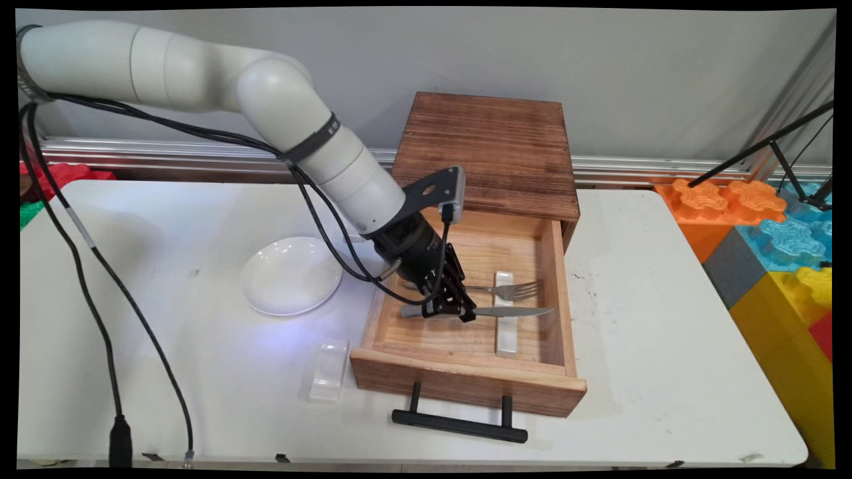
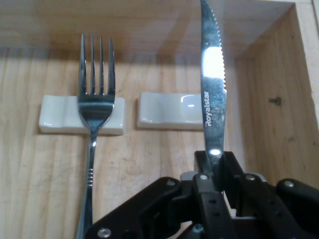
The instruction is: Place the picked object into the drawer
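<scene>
Knife (image 2: 212, 84), clamped by its handle in the hand (image 1: 453, 310), hangs over the open wooden drawer (image 1: 556, 293) on the worktop (image 1: 665, 332); we see its blade above a white rest (image 2: 169, 110) (fork (image 2: 95, 104) already on one).

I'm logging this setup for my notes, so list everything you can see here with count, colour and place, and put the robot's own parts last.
knife: one, silver, serrated, held over the open drawer, blade pointing toward the drawer's right wall.
fork: one, silver, in the drawer, neck resting on a cutlery rest.
cutlery rests: two, white, end to end on the drawer floor.
drawer: one, light wood with a black bar handle, pulled open.
cabinet: one, dark brown wood, behind the drawer.
plate: one, white, left of the drawer.
clear plastic piece: one, transparent, by the drawer's front left corner.
table: one, white.
foam blocks: several, orange, blue, yellow, grey, right.
gripper: one, black, shut on the knife.
</scene>
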### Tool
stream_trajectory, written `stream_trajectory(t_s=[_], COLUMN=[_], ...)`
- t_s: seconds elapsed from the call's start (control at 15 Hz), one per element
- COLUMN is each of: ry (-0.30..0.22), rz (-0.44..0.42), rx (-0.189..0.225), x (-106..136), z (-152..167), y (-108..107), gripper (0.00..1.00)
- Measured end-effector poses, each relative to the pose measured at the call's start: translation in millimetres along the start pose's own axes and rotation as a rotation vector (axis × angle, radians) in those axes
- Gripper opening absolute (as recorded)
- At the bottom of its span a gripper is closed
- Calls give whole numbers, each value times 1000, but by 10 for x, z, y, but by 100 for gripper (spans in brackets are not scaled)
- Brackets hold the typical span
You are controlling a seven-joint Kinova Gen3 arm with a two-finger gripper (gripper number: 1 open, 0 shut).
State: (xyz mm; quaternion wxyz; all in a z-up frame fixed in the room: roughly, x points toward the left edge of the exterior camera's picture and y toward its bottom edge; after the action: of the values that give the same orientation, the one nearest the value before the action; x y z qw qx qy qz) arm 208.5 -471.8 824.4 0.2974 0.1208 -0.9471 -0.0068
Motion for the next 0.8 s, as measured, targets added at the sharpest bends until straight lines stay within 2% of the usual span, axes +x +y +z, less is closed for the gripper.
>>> stream_trajectory(t_s=[0.8], ry=[2], rz=[15], rx=[3], x=[-46], z=[213], y=[27], gripper=[0])
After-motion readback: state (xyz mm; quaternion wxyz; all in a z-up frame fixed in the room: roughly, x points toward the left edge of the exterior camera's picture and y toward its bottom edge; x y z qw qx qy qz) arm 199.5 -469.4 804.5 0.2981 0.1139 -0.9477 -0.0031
